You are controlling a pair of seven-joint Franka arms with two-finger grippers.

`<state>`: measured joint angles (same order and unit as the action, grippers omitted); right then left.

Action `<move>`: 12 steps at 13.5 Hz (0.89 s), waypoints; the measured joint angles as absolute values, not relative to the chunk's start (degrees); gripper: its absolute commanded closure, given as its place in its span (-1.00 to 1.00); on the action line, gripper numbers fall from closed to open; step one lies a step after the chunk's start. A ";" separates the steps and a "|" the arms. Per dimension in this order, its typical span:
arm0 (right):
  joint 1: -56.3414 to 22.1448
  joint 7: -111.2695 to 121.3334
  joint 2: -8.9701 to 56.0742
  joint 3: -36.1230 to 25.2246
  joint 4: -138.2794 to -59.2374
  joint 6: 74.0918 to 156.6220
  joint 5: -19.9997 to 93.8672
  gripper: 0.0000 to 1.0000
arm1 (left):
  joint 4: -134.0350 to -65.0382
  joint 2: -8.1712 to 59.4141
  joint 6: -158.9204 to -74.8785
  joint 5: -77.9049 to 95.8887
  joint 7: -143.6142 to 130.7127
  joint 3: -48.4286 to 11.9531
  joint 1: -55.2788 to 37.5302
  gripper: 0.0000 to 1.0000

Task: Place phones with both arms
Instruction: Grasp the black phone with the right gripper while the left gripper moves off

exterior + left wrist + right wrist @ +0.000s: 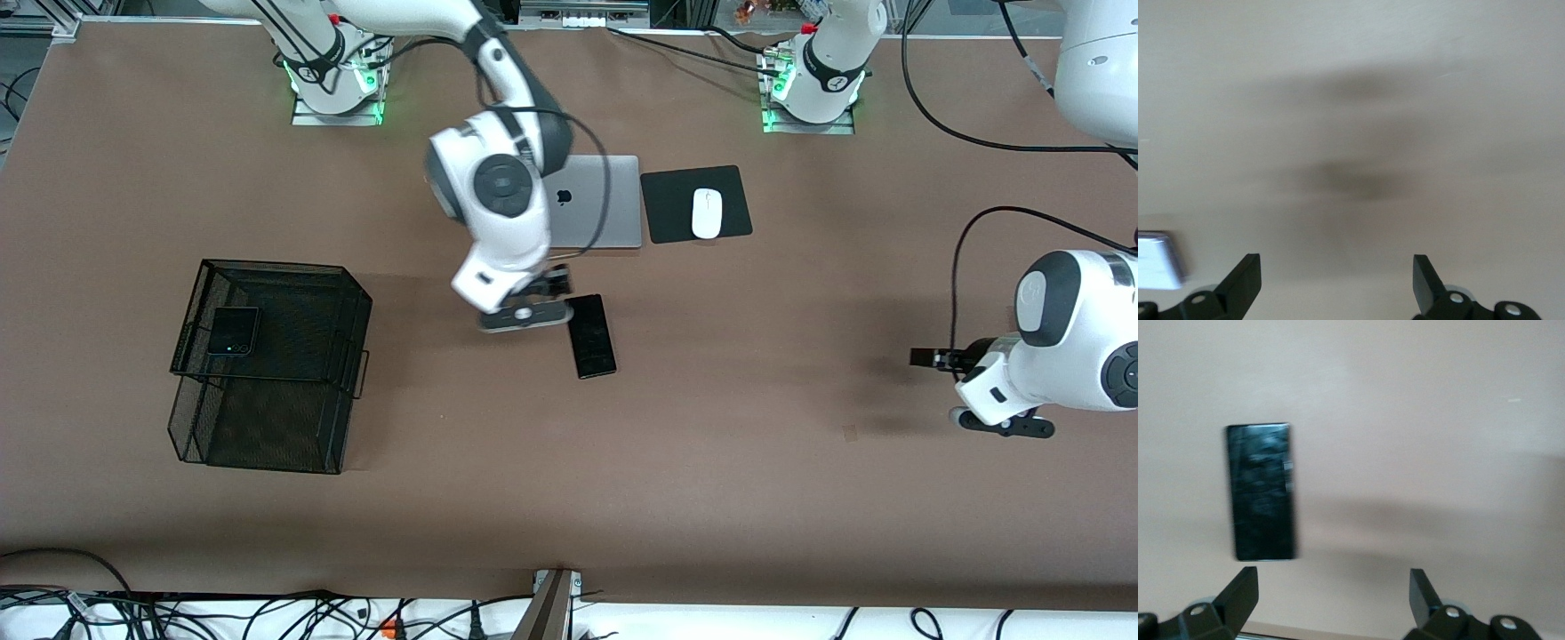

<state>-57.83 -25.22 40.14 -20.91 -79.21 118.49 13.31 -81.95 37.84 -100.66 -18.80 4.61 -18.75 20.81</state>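
Brown tabletop [711,462] holds a black wire-mesh basket [267,364] with the squarish black folded phone [233,331] already inside; the long black slab phone [592,335] lies beside the right gripper [526,313], fingers spread, empty; the left gripper [1005,421] moves, likewise spread.

Black slab phone [593,336], brown table [711,444], white mouse [706,213].

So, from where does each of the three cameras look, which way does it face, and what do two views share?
Front view: high across the table, facing both bases; shows both arms, the wire basket and the laptop.
Left wrist view: on the left arm's wrist, looking down past the open left gripper at bare table, a pale phone at the edge.
Right wrist view: on the right wrist, looking down past the open right gripper.
Shared: the long black phone.
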 measured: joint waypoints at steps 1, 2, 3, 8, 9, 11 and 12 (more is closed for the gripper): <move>-57.86 -25.74 41.68 -18.99 -78.13 120.16 13.31 -1.00 | -82.17 37.88 -100.66 -19.87 5.37 -18.74 21.39 -1.00; -57.89 -26.05 42.99 -17.23 -77.51 122.06 13.31 -1.00 | -82.33 37.97 -100.68 -20.21 6.24 -18.74 22.00 -1.00; -57.92 -26.12 44.14 -15.71 -77.20 123.91 13.30 -1.00 | -82.43 38.07 -100.73 -20.24 6.92 -18.73 22.49 -1.00; -59.23 -25.67 49.32 -13.70 -76.97 130.95 12.33 -1.00 | -82.58 38.34 -100.78 -20.24 7.41 -18.93 22.81 -1.00; -59.24 -25.52 50.06 -13.71 -76.95 132.14 11.78 -1.00 | -82.59 38.37 -100.78 -20.24 7.41 -18.92 22.81 -1.00; -59.16 -25.47 50.96 -13.79 -76.93 133.91 10.29 -1.00 | -82.59 38.44 -100.79 -20.24 7.41 -18.93 22.81 -1.00; -59.06 -25.47 51.14 -13.93 -76.87 134.34 9.70 -1.00 | -82.59 38.49 -100.79 -20.24 7.42 -18.93 22.81 -1.00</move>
